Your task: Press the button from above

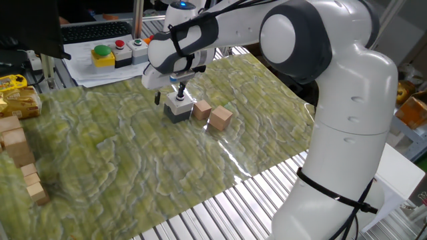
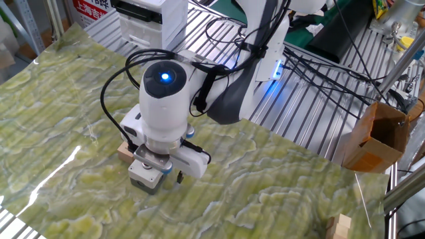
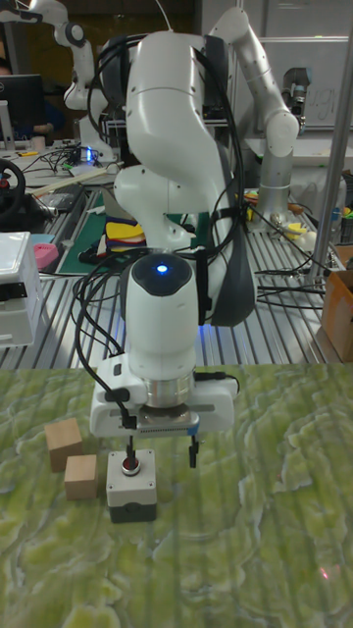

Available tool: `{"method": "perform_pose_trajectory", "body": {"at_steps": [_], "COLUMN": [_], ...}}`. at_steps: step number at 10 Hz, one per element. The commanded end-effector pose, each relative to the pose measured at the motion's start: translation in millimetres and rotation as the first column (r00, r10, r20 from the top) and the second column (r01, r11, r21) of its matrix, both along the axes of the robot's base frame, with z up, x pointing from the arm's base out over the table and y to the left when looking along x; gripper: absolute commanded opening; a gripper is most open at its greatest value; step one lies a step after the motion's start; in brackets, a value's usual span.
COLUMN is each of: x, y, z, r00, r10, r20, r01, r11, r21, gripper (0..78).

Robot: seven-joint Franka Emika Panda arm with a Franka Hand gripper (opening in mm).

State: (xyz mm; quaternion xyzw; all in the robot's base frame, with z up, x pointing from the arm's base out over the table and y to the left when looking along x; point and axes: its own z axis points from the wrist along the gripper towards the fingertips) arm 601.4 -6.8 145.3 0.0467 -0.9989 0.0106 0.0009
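Surface: a table under a green, marbled mat (image 1: 120, 153), bare metal slats along its edges; cables and a second robot arm stand behind.

Item, the button (image 3: 129, 463): small, round, red, on a little box with a white top and dark grey base, standing near the middle of the mat. Two wooden cubes (image 1: 213, 115) lie just beside the box.

Item, the gripper (image 3: 160, 454): pointing straight down, fingers spread with a plain gap between them, holding nothing. In the tall fixed view one finger stands directly over the button, its tip at or touching the cap; the other finger (image 3: 193, 453) hangs off the box's side, over bare mat. Whether the cap is already pushed in cannot be told.

Item, not for use: a large green button on a yellow box (image 1: 103, 55), with a row of grey button boxes beside it, well apart at the far edge.

Risks, by my judgement: the press rests on one narrow fingertip, so a small sideways error could let it slip off the cap onto the white top. Pushing off-centre may tip or skid the light box into the cubes. The free finger may strike the mat if the descent goes too deep.
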Motion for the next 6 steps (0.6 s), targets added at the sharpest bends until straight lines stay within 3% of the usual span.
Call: {"method": "perform_pose_trajectory", "body": {"at_steps": [1,3,4,6], "x": [-8.8,-13.5,-17.5,-18.5], "y": [0.0,-8.3,-16.1,-19.6], "z": [8.6,30.9,51.0,59.3], "r00": [0.999,0.999,0.998,0.998], "r10": [0.002,0.002,0.009,0.011], "r20": [-0.040,-0.044,-0.057,-0.057], "r01": [-0.002,-0.002,-0.009,-0.011], "r11": [1.000,1.000,1.000,1.000], "r21": [0.007,-0.003,-0.001,0.000], "gripper": [77.5,77.5,77.5,77.5]}}
